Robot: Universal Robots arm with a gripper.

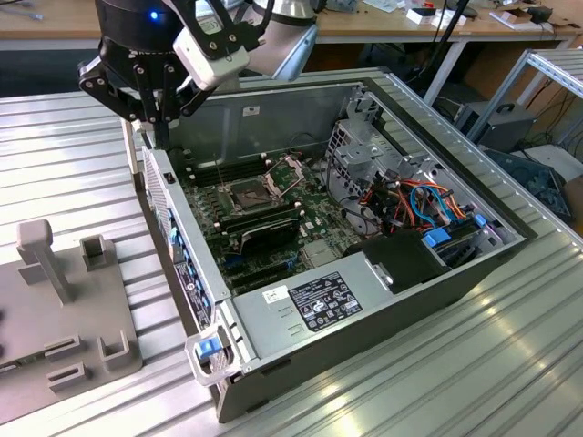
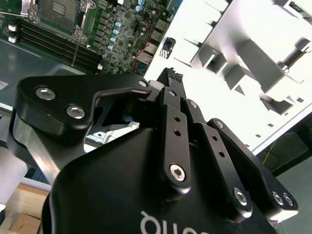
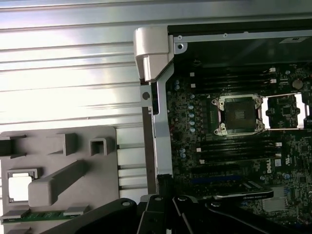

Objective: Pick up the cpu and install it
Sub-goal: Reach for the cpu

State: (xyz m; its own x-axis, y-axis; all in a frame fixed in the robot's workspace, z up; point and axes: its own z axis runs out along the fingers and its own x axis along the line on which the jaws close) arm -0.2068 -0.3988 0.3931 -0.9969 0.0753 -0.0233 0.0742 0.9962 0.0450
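Observation:
The cpu (image 3: 19,187) is a small pale square chip lying flat in a square recess of the grey holder block (image 3: 97,170), which sits on the ribbed table beside the open computer case (image 1: 301,305). On the motherboard, the socket (image 1: 252,189) (image 3: 238,115) stands uncovered with its shiny metal frame (image 3: 285,111) hinged back. My gripper (image 1: 159,134) (image 2: 171,76) (image 3: 165,202) hangs above the case's far corner on the exterior view's left, between the holder block (image 1: 64,314) and the motherboard. It is shut, nothing is held in it, and it is well above both cpu and socket.
A long black expansion card (image 1: 264,228) crosses the board near the socket. Memory slots (image 3: 234,146) flank the socket. Cables and a drive cage (image 1: 410,205) fill the case's other end. A tall post (image 1: 41,259) and a green memory stick (image 3: 39,214) are on the holder block.

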